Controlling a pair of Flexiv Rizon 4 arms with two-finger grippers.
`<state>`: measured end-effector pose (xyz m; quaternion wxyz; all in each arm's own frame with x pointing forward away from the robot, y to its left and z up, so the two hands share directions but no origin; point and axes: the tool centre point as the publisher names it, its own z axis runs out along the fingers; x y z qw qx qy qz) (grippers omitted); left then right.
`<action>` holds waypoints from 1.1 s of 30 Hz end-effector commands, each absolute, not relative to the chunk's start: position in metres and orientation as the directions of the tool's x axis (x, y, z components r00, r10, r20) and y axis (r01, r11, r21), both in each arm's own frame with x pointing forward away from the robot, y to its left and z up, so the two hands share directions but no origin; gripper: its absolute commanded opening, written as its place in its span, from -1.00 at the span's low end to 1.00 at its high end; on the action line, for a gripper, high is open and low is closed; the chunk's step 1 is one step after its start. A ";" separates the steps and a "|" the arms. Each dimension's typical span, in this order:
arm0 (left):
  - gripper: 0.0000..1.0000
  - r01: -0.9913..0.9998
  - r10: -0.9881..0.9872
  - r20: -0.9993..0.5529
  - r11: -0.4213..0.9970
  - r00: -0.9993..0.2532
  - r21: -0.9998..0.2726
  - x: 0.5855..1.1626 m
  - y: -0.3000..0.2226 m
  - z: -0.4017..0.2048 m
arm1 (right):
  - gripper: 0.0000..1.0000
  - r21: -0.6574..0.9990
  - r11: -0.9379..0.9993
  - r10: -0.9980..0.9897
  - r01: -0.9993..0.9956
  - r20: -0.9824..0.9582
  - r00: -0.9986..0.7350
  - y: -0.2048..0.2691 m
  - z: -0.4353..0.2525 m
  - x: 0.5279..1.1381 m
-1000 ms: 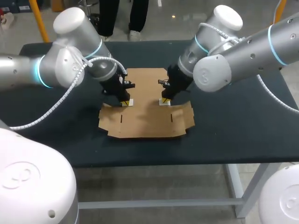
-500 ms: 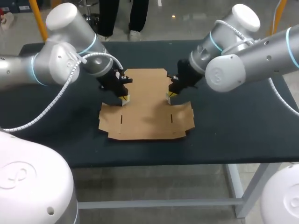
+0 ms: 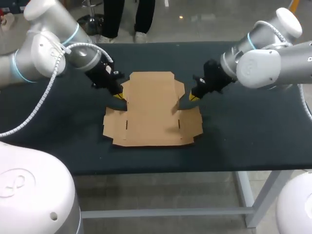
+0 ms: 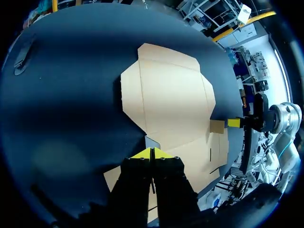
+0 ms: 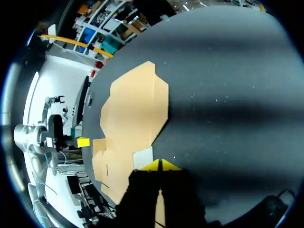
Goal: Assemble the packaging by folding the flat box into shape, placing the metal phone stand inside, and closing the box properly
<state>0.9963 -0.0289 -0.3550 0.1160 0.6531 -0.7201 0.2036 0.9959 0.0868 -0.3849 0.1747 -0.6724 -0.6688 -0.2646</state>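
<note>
Well — brown box [image 3: 152, 114] lies unfolded.

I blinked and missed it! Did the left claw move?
Yes. The left claw slid outward, from on top of the flat box to the box's left edge.

The left arm [image 3: 34, 68] and right arm [image 3: 282, 61] are silver-grey tubes with rounded white joint caps and thin light-blue rings. A white spiral-wrapped cable [image 3: 46, 100] trails behind each black-bodied, yellow-tipped tool: left tool [image 3: 119, 96], right tool [image 3: 193, 97].
</note>
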 end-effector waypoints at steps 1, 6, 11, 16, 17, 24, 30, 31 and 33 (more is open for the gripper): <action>-1.00 -0.988 -0.891 0.439 0.059 -0.115 -0.139 0.995 -0.022 -0.353 | -1.00 0.090 -0.026 0.767 0.996 0.641 -0.038 0.076 -0.383 1.000; -1.00 -0.990 -0.882 0.462 0.031 -0.090 -0.134 0.991 -0.009 -0.340 | -1.00 0.080 -0.033 0.759 0.996 0.650 -0.027 0.066 -0.373 0.999; -1.00 -0.991 -0.881 0.466 0.020 -0.081 -0.134 0.981 -0.002 -0.327 | -1.00 0.076 -0.051 0.757 0.996 0.653 -0.011 0.057 -0.362 0.988; -1.00 -0.991 -0.868 0.490 0.012 -0.076 -0.134 0.965 0.007 -0.320 | -1.00 0.063 -0.055 0.749 0.996 0.663 0.000 0.045 -0.359 0.975; -1.00 -0.991 -0.866 0.495 0.013 -0.077 -0.130 0.961 0.008 -0.319 | -1.00 0.061 -0.053 0.746 0.997 0.666 -0.001 0.043 -0.358 0.972; -1.00 -0.991 -0.865 0.499 -0.007 -0.061 -0.133 0.925 0.014 -0.309 | -1.00 0.065 -0.062 0.740 0.996 0.672 0.003 0.030 -0.354 0.939; -1.00 -0.990 -0.859 0.508 -0.014 -0.061 -0.142 0.889 0.020 -0.298 | -1.00 0.082 -0.080 0.740 0.993 0.673 0.004 0.020 -0.346 0.904; -1.00 -0.989 -0.861 0.505 -0.024 -0.053 -0.143 0.883 0.020 -0.297 | -1.00 0.084 -0.081 0.741 0.993 0.672 0.003 0.020 -0.344 0.897; -1.00 -0.990 -0.858 0.511 -0.025 -0.051 -0.142 0.871 0.022 -0.296 | -1.00 0.088 -0.082 0.743 0.993 0.670 0.002 0.019 -0.342 0.883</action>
